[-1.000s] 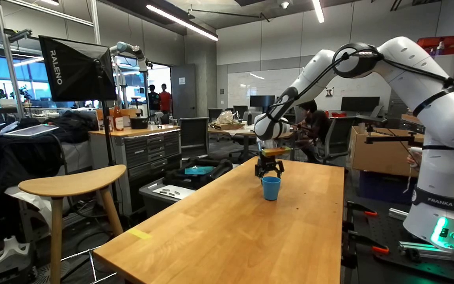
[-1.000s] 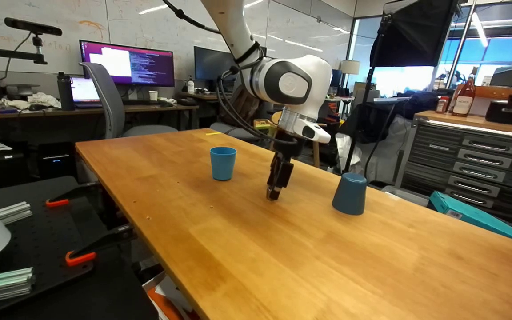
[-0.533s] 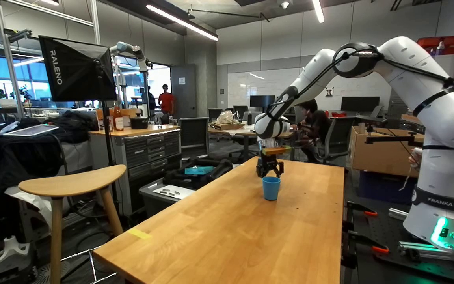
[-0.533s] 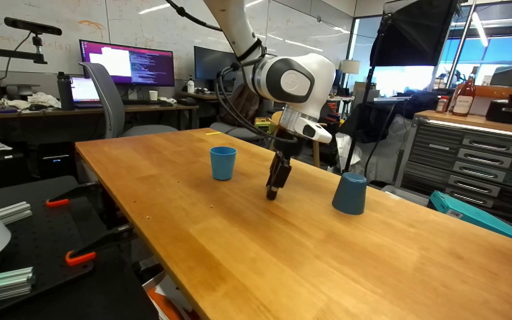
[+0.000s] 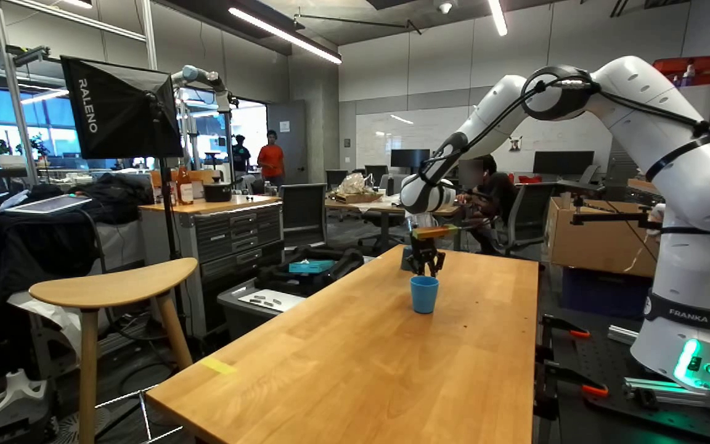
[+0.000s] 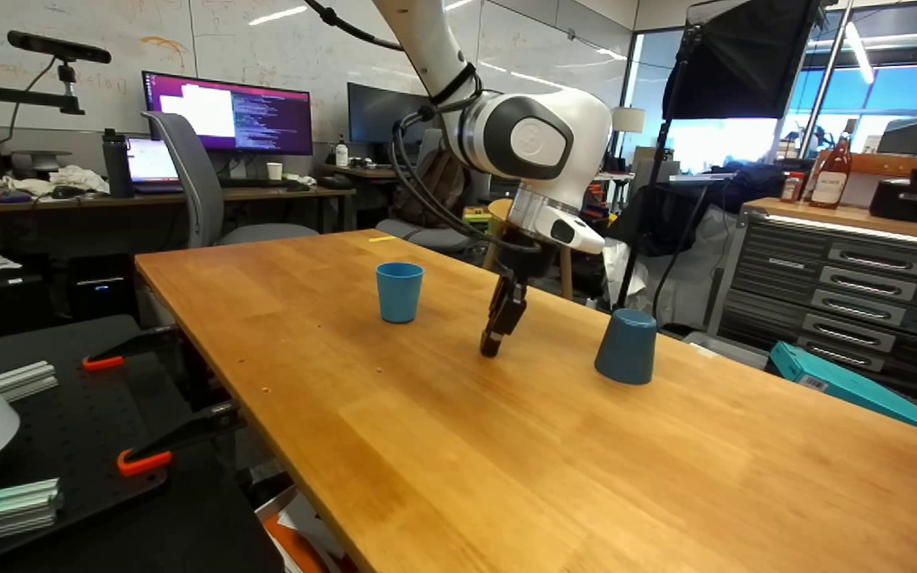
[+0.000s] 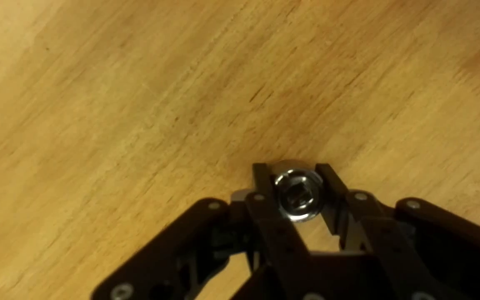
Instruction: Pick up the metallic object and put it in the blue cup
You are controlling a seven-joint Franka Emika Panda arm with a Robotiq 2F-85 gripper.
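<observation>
In the wrist view a small round shiny metallic object (image 7: pixel 298 195) with a dark hollow centre fills the gap between the two black fingers (image 7: pixel 335 189) of my gripper (image 7: pixel 292 178). Both fingers appear to press on its sides. The gripper (image 6: pixel 492 347) points down at a tilt, its tips at or very near the table top. In both exterior views the metallic object is hidden, by the fingers or by the cup. A light blue cup (image 6: pixel 399 294) stands upright on the table, apart from the gripper; in an exterior view the cup (image 5: pixel 424 296) overlaps the fingertips.
A darker blue cup (image 6: pixel 627 348) stands upside down near the table edge, on the other side of the gripper from the upright cup. The long wooden table (image 5: pixel 355 370) carries them all. Orange-tipped clamps (image 6: pixel 144 463) grip its edge by the robot base.
My gripper's fingers have drawn together around the metallic object. The hand has tilted a little and moved slightly, while its tips stay nearly in place. Both cups have stayed put.
</observation>
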